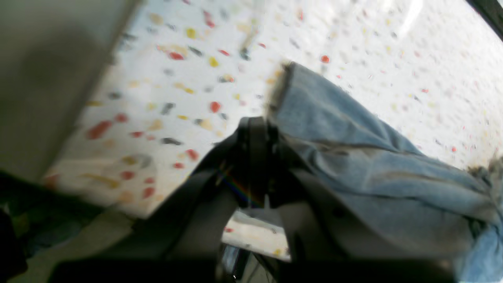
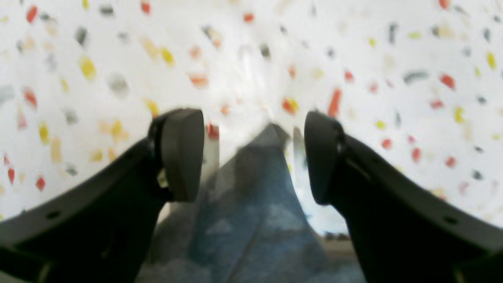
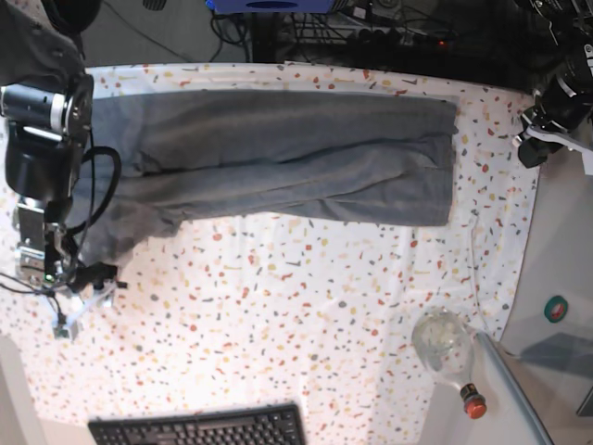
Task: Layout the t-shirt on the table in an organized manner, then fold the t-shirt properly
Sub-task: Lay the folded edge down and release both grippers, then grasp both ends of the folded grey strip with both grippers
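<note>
The dark-grey t-shirt lies spread in a long band across the far part of the speckled table. In the left wrist view my left gripper has its fingers together in the air, clear of the t-shirt, which lies on the table beyond them. In the base view the left gripper is at the table's right edge. My right gripper is open, with a corner of the t-shirt between and below its fingers. In the base view the right gripper is at the shirt's lower left end.
A clear glass bottle with a red cap lies near the front right. A black keyboard sits at the front edge. A plain grey side surface borders the table on the right. Cables and equipment run behind the table.
</note>
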